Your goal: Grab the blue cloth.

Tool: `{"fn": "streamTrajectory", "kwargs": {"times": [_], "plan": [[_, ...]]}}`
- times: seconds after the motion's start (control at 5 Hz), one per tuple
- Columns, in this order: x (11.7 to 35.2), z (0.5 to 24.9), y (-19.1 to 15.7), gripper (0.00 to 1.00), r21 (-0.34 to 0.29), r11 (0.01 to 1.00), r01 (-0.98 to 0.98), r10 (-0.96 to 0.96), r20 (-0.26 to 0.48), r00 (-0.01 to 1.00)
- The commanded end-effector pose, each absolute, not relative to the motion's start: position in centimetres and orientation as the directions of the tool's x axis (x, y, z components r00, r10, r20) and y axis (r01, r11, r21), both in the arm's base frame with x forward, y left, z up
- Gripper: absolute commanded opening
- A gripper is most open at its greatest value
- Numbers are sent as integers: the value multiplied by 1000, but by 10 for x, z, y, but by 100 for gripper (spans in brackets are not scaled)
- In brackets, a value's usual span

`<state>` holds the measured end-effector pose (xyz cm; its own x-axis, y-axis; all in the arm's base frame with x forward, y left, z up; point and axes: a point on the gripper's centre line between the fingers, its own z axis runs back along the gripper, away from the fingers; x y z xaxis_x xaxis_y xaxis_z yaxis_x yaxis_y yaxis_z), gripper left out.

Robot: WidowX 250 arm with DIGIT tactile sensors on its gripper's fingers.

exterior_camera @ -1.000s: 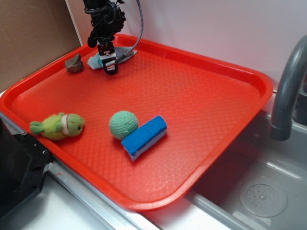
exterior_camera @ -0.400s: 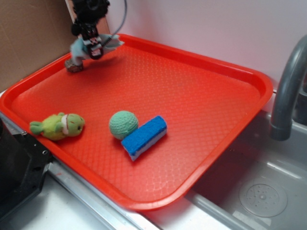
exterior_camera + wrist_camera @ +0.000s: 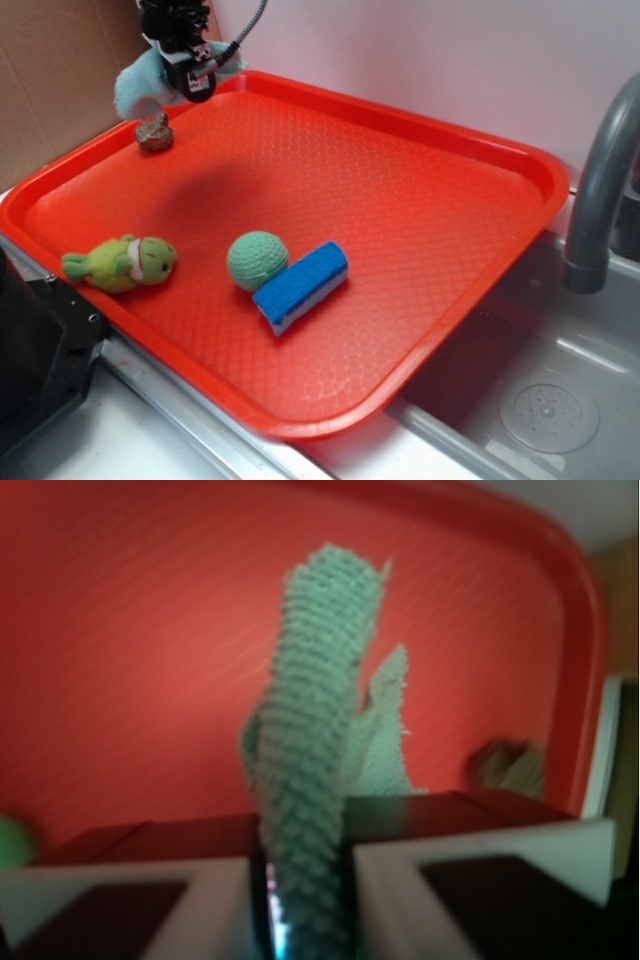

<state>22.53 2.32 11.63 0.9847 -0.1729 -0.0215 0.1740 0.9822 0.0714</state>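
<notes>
The blue cloth (image 3: pixel 140 82), a pale light-blue terry rag, hangs in the air above the far left corner of the red tray (image 3: pixel 420 190). My gripper (image 3: pixel 190 78) is shut on it. In the wrist view the blue cloth (image 3: pixel 315 710) runs up from between my two closed fingers, pinched tight at my gripper (image 3: pixel 305 895), with its loose end dangling over the tray floor.
A small brown lump (image 3: pixel 154 132) lies under the cloth near the tray's far left corner. A green plush toy (image 3: pixel 122 263), a green knitted ball (image 3: pixel 257 260) and a bright blue sponge (image 3: pixel 301 286) lie at the front. A grey faucet (image 3: pixel 600 180) and sink stand right.
My gripper has risen and moved left toward the far corner, carrying the blue cloth off the tray floor. Nothing else has moved.
</notes>
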Motion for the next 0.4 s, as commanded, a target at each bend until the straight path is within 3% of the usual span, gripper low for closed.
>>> {"fn": "streamTrajectory", "kwargs": {"times": [0.0,0.2], "plan": [[217,143,-23,0,-36,998,43,-44,-12,999],[212,148,-12,0,-124,984,-125,123,-19,992]]}}
